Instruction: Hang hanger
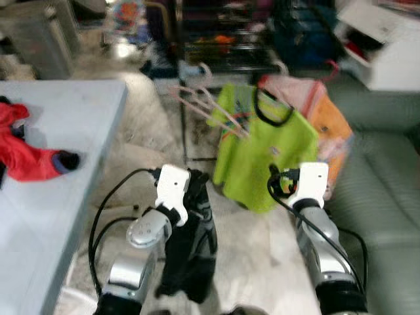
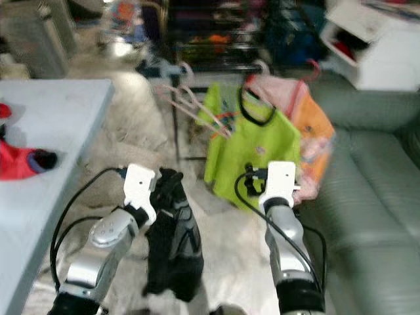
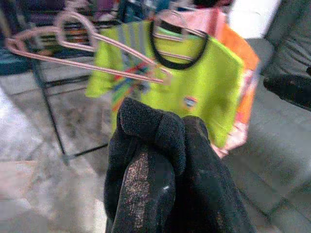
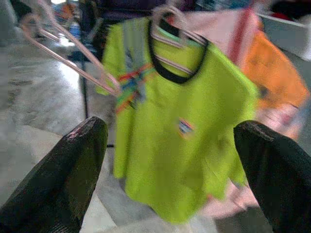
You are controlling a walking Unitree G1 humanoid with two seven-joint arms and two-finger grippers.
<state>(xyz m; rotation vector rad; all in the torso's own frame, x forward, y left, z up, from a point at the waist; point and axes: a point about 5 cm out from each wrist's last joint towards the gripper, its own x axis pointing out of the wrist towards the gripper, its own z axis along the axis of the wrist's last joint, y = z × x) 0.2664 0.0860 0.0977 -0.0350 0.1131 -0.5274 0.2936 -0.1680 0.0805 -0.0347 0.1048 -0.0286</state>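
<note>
**Left gripper clamped on dark garment, right gripper spread, both facing the clothes rack**

Left gripper [image 1: 197, 187]: fingers together on a black garment [image 1: 191, 249]. The cloth bunches over the fingertips in the left wrist view and hangs down below the wrist in the head views. Can't tell whether a hanger sits inside it, nothing visible under the fabric.

Right gripper [image 4: 170, 160]: fingers [image 4: 63, 179] spread wide, nothing between them. In the head view its white wrist housing [image 1: 312, 184] sits directly in front of the lower edge of the lime-green shirt [image 1: 266, 147].

Ahead of both grippers:
- Green shirt with black collar hangs on a pink hanger [image 4: 170, 26] from the dark rack [image 1: 230, 46]. Framed squarely between the right gripper's fingers in the right wrist view.
- An empty pink hanger hangs on the same rack, left of the green shirt, ahead of and above the left gripper. It looks tilted, hook toward the rack.
- Orange and pink clothes [image 1: 331, 128] hang just behind the green shirt, on the right gripper's outer side.

Off to the sides:
- Light blue table [image 1: 59, 131] outside the left arm, red garment [image 1: 26, 154] lying on it, well apart from the gripper.
- Grey-green sofa [image 1: 387, 197] outside the right arm.

Head views blurred, fine detail on hooks and rail not readable.
</note>
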